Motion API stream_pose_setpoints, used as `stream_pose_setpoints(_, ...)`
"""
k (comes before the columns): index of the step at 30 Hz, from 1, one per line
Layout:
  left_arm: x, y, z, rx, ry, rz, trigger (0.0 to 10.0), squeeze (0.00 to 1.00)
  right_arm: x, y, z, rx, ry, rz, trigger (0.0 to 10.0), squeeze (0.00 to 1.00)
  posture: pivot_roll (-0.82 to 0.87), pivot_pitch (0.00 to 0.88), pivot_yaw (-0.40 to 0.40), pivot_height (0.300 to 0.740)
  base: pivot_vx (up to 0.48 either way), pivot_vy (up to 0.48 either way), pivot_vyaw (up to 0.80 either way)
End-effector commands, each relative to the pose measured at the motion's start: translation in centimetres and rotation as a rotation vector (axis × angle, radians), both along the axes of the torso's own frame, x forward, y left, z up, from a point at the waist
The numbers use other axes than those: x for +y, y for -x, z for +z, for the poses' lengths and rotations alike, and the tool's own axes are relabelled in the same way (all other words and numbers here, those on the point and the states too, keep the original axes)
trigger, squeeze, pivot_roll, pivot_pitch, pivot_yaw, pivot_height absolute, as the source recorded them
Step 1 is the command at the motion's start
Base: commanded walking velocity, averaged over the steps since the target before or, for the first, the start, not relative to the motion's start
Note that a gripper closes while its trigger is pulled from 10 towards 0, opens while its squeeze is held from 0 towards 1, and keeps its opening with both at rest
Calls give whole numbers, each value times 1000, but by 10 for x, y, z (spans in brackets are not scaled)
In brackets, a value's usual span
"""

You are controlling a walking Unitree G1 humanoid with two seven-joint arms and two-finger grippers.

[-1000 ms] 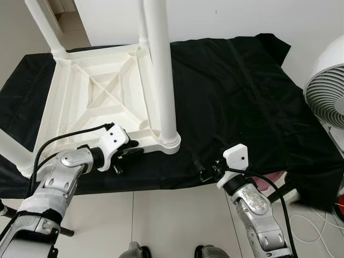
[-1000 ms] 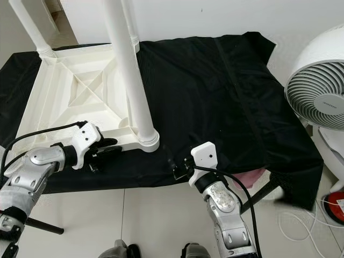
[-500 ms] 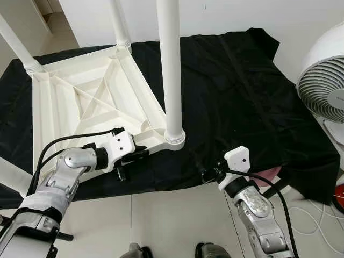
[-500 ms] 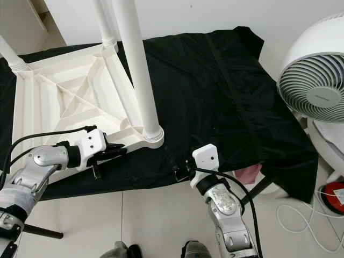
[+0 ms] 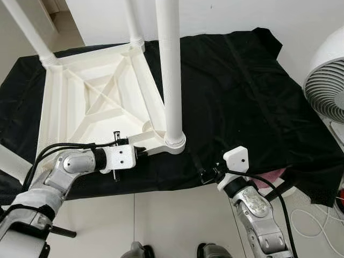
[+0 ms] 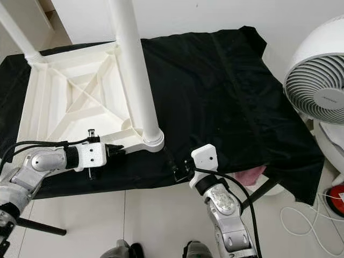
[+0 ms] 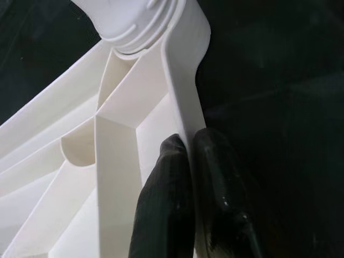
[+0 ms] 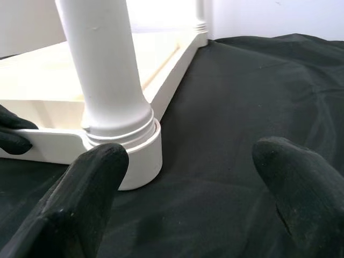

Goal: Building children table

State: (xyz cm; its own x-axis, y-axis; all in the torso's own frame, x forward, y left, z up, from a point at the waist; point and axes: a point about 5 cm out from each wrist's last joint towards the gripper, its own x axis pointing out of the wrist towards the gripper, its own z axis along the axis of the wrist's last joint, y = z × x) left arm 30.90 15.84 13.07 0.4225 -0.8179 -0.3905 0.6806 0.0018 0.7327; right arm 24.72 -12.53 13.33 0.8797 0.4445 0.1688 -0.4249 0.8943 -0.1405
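Right gripper (image 8: 183,188) hovering w/ fingers apart over black cloth (image 5: 242,102), just short of near leg (image 5: 171,70). Left gripper (image 7: 191,156) pinching rim of upside-down white kids table (image 5: 97,107), which is lying on cloth, legs pointing up. Fan (image 5: 328,88) standing far right.

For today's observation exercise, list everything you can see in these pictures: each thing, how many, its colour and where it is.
Table: one, white, upside down on the cloth, legs pointing up.
Table leg: one nearest, white, upright in the near right corner socket.
Cloth: one, black, spread under the table.
Fan: one, white, at the right.
Cable: white, on the floor at the right.
Left gripper: black fingers pinching the table's rim.
Right gripper: open, at the cloth's near edge.
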Motion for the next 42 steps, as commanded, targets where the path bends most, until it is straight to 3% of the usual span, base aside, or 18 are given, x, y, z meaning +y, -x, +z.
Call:
stream_pose_setpoints(1,2,12,-22,58,-169,-87,0,0,5,2,1,-5,2,14,10000,0,-128,158,139,740,0,0,0)
stream_pose_setpoints(4,3,11,-23,62,-175,-84,0,0,5,2,1,-5,1,14,10000,0,-129,159,142,740,0,0,0)
stream_pose_setpoints(5,5,6,-22,49,-183,-54,10000,0,5,2,0,-5,0,12,10000,0,-127,160,142,740,0,0,0)
stream_pose_setpoints(11,11,-2,-22,60,-146,25,10000,0,6,3,0,-4,-1,10,10000,0,-128,161,144,740,0,0,0)
stream_pose_setpoints(12,13,-4,-22,82,-105,65,10000,769,5,3,0,-3,-2,9,10000,0,-128,161,143,740,0,0,0)
stream_pose_setpoints(13,13,-4,-22,82,-105,65,10000,769,5,3,0,-3,-2,9,10000,0,-128,161,143,740,0,0,0)
stream_pose_setpoints(14,15,-5,-21,97,-76,91,10000,1000,5,3,0,-3,-3,7,10000,0,-128,161,143,740,0,0,0)
stream_pose_setpoints(16,21,-7,-21,94,-39,155,10000,1000,5,3,0,-3,-4,9,10000,0,-126,159,138,740,0,0,0)
stream_pose_setpoints(17,24,-7,-20,94,-25,178,10000,824,6,3,1,-3,-5,12,10000,0,-125,157,133,740,0,0,0)
stream_pose_setpoints(19,27,-7,-20,97,-16,194,10000,824,6,2,1,-3,-5,14,10000,0,-125,157,133,740,0,0,0)
stream_pose_setpoints(20,32,-7,-18,94,-5,218,10000,0,6,1,1,-3,-7,18,10000,0,-120,155,126,740,0,0,0)
stream_pose_setpoints(26,47,-3,-12,46,-31,245,10000,0,8,-2,3,-5,-9,35,10000,0,-106,150,109,740,0,0,0)
stream_pose_setpoints(27,58,1,-12,27,-53,262,10000,0,10,-3,3,-6,-5,53,10000,0,-90,147,89,740,0,0,0)
stream_pose_setpoints(42,96,8,3,5,-129,314,10000,0,13,-8,3,-8,11,95,10000,0,-66,139,67,740,0,0,0)
